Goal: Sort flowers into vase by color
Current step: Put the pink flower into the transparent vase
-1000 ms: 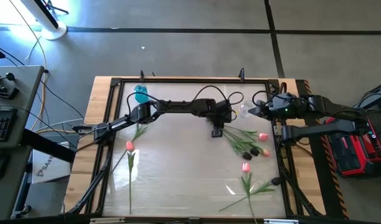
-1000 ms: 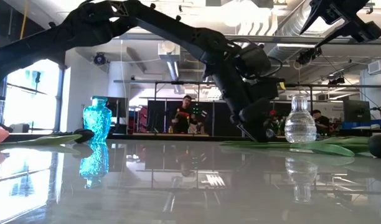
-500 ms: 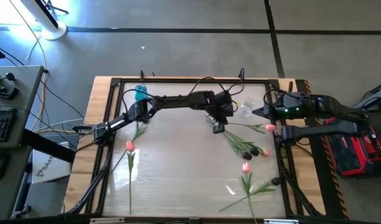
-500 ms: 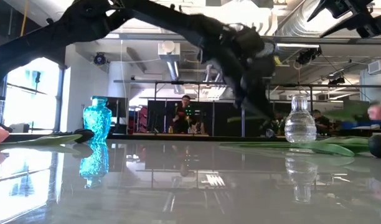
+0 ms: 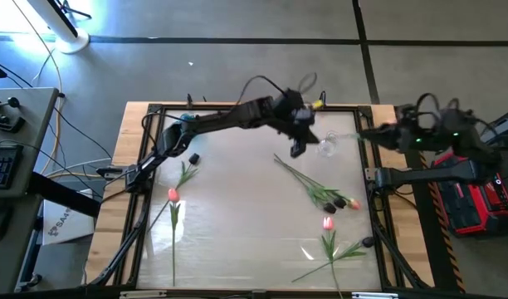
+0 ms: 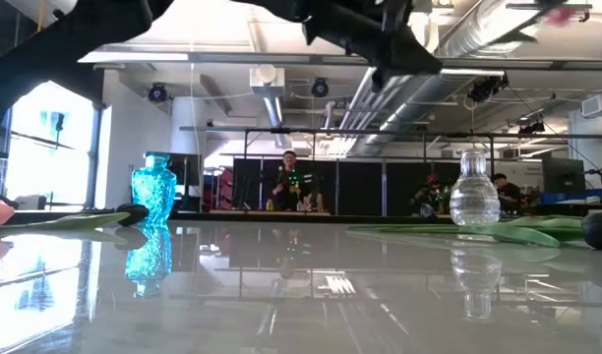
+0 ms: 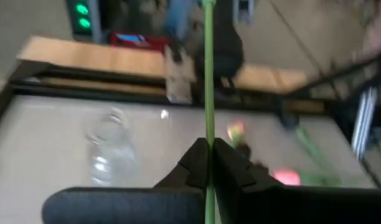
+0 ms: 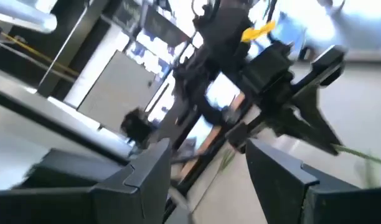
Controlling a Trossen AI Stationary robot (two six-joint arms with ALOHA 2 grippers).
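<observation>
Above the counter (image 5: 237, 224), the left claw (image 7: 208, 163) pinches a thin green flower stem (image 7: 208, 74) near the clear vase (image 5: 327, 147). Pink and near-black tulips (image 5: 333, 199) lie on the counter. Nearby, the right claw (image 8: 209, 163) hovers half open. No writing is legible.

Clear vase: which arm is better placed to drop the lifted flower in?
Left. Its tool is shut on the flower's stem, close to the clear vase. The right tool is open and holds nothing.
</observation>
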